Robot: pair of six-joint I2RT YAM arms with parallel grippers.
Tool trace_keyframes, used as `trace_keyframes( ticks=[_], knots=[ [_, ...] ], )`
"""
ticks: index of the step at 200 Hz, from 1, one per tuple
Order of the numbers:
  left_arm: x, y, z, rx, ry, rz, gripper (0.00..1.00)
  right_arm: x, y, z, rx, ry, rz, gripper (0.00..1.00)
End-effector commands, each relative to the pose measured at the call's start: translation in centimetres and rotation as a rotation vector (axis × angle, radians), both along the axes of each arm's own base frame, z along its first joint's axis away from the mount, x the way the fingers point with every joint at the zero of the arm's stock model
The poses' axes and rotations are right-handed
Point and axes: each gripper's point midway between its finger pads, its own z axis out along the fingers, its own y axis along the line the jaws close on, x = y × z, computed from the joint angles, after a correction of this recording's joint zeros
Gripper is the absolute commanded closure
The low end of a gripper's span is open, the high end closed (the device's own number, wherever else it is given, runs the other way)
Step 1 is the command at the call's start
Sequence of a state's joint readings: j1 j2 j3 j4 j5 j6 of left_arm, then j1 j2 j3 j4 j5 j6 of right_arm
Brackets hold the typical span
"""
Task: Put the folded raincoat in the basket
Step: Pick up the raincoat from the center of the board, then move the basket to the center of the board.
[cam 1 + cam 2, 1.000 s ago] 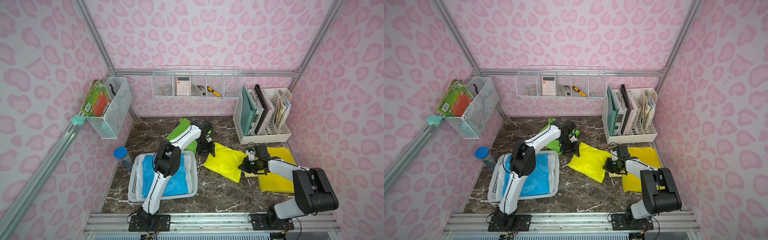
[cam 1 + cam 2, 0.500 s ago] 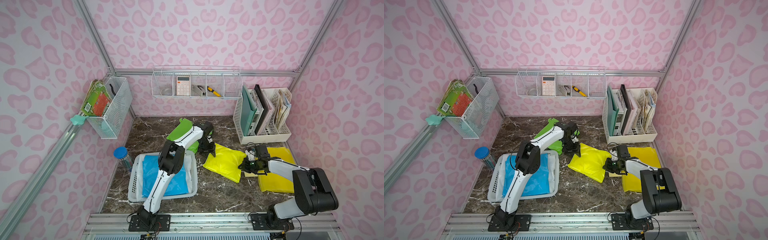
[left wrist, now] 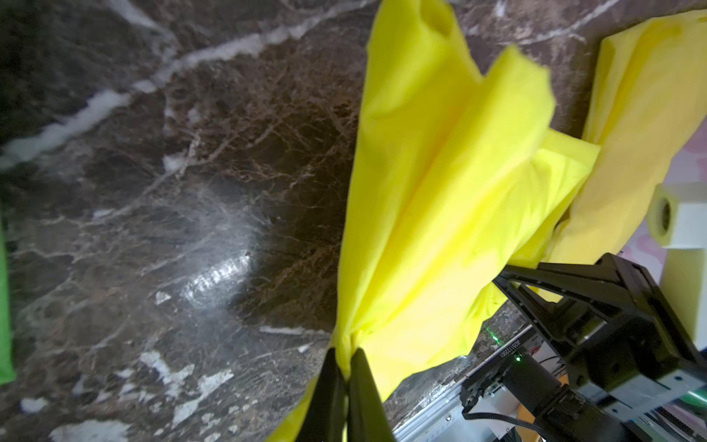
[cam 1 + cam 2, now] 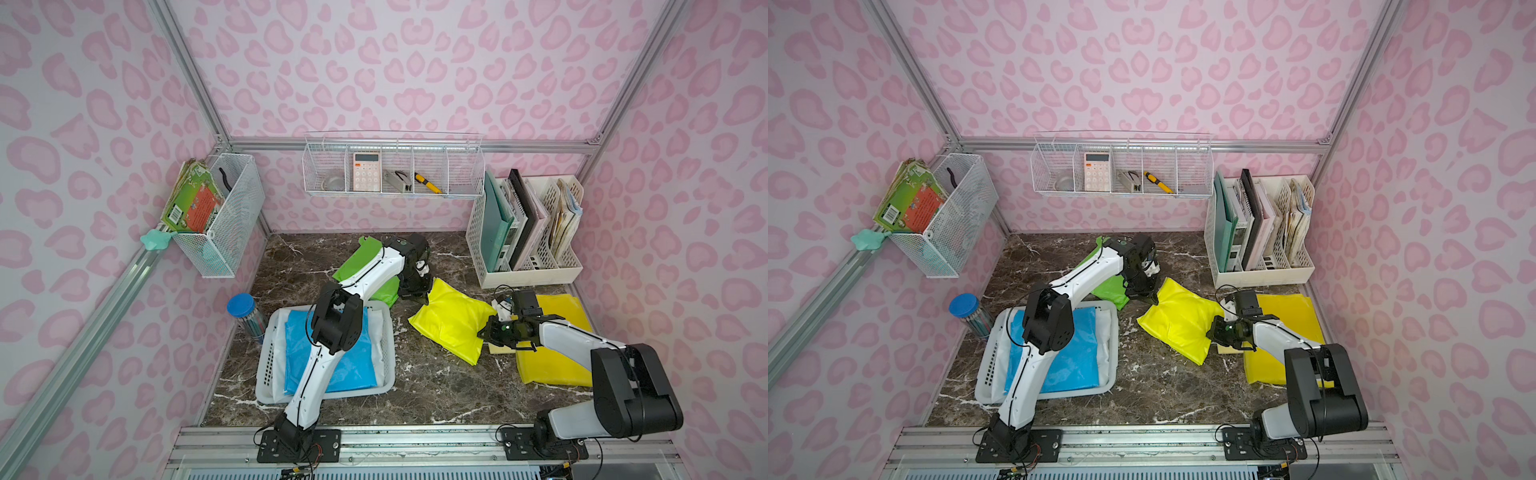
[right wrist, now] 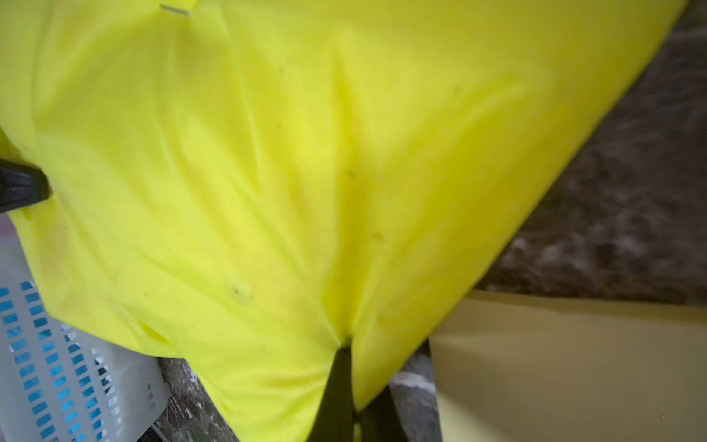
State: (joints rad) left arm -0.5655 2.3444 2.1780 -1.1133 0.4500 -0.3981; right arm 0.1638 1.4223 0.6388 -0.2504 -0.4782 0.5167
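the folded bright yellow plastic raincoat (image 4: 451, 322) lies on the dark marbled counter (image 4: 436, 386), between the low pale grey-white perforated plastic basket (image 4: 266, 361) and a flat deeper-yellow folded sheet (image 4: 561, 309). the left end effector (image 3: 346, 377) is pinched shut on the corner nearest the back wall. the right end effector (image 5: 346, 382) is pinched shut on the edge at its own side.

each grip takes only a thin bite of slick film, so a corner could slide out on the lift and the fold would sag open. carried low, the hanging middle could drag on the basket's rolled rim and shove the basket. the left arm's elbow hangs over the basket, which crowds the way in. the folded green plastic raincoat (image 4: 361, 257) just beside the left end effector might get snagged.

the basket already holds a folded blue plastic sheet (image 4: 357, 370) on a white layer, so the yellow one would likely sit high. the white wire-mesh wall basket (image 4: 237, 232) holds books, and the tall white file holder (image 4: 536, 272) holds folders.
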Motion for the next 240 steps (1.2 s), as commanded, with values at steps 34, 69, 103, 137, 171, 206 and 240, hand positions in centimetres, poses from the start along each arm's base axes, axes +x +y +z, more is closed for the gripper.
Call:
trace_keyframes(
  ticks=[34, 69, 103, 137, 171, 206, 240],
  knots=[
    [-2.5, 5.8, 8.2, 0.139, -0.125, 0.13, 1.0, 0.4, 4.0, 9.2, 0.155, -0.146, 0.066, 1.0],
    [-6.7, 14.0, 11.0, 0.258, -0.146, 0.3, 1.0, -0.6, 11.7, 13.3, 0.214, -0.183, 0.214, 1.0],
    [-12.0, 23.5, 11.5, 0.413, -0.117, 0.51, 1.0, -2.7, 21.1, 14.9, 0.253, -0.181, 0.383, 1.0],
    [-16.5, 30.1, 11.1, 0.488, -0.107, 0.672, 1.0, -5.2, 29.3, 13.7, 0.267, -0.134, 0.525, 1.0],
    [-18.3, 31.3, 9.7, 0.454, -0.127, 0.714, 1.0, -7.3, 32.7, 9.6, 0.224, -0.057, 0.591, 1.0],
    [-18.6, 28.4, 8.3, 0.329, -0.026, 0.649, 1.0, -7.5, 29.7, 7.4, 0.179, -0.026, 0.557, 1.0],
    [-18.1, 24.3, 6.9, 0.218, -0.033, 0.613, 1.0, -7.2, 23.4, 6.4, 0.111, -0.023, 0.49, 1.0]
  ],
)
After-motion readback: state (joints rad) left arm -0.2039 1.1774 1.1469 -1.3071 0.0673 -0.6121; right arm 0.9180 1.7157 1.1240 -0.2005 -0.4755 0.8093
